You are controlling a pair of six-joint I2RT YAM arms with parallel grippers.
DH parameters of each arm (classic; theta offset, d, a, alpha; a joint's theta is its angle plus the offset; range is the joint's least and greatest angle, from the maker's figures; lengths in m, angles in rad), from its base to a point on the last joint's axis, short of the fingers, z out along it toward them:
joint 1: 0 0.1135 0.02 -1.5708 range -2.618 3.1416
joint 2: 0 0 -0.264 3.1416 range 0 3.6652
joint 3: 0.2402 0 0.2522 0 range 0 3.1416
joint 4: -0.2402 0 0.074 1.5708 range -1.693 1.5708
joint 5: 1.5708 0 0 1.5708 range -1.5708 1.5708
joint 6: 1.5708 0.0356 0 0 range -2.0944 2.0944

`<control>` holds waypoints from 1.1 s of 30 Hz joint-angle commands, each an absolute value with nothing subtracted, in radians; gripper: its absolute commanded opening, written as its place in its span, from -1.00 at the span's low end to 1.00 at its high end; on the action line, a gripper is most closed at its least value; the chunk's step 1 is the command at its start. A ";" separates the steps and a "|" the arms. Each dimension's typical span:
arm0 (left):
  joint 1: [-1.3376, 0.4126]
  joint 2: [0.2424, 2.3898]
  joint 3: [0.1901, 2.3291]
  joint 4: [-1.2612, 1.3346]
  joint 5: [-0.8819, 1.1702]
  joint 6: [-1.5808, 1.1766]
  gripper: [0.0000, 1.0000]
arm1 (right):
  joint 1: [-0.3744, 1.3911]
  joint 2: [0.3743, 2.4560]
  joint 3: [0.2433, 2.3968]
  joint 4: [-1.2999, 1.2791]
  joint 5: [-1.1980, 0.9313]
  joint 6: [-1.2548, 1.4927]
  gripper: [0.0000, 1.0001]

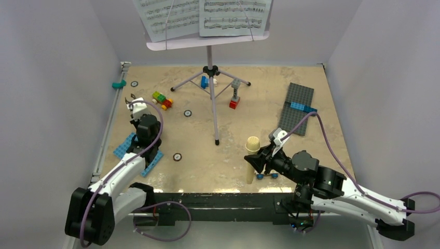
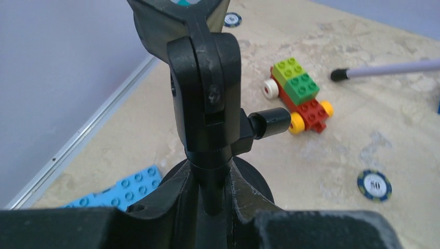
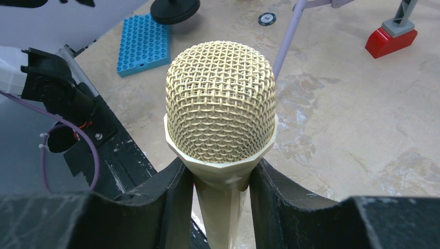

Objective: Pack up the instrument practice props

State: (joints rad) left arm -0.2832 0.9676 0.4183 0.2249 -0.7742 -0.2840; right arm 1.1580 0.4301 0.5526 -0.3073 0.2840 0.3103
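Overhead, the lilac music stand (image 1: 210, 88) stands at the far middle of the counter (image 1: 311, 155), sheet-music pages (image 1: 228, 15) on it; the cream-yellow microphone (image 1: 252, 144) is upright near the near edge. Left wrist view: the left end effector (image 2: 210, 179) is clenched on the black mic stand (image 2: 205, 98) post above its round base. Right wrist view: the right end effector (image 3: 220, 194) grips the microphone handle just below the mesh head.

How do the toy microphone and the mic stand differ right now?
The toy microphone is cream-yellow with a mesh head; the mic stand is black with a jointed clip. The toy microphone is in the right gripper; the mic stand is in the left gripper, beside the blue baseplate. Both look upright, clamped between gripper fingers.
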 commanded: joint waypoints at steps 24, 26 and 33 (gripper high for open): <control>-0.006 1.348 0.658 0.520 -0.506 -0.185 -1.00 | 1.160 0.367 0.520 -0.226 0.214 0.314 -1.00; -0.005 1.358 0.666 0.530 -0.505 -0.173 -1.00 | 1.160 0.363 0.520 -0.230 0.213 0.321 -1.00; -0.005 1.406 0.729 0.478 -0.507 -0.156 -0.99 | 1.160 0.334 0.518 -0.260 0.233 0.329 -1.00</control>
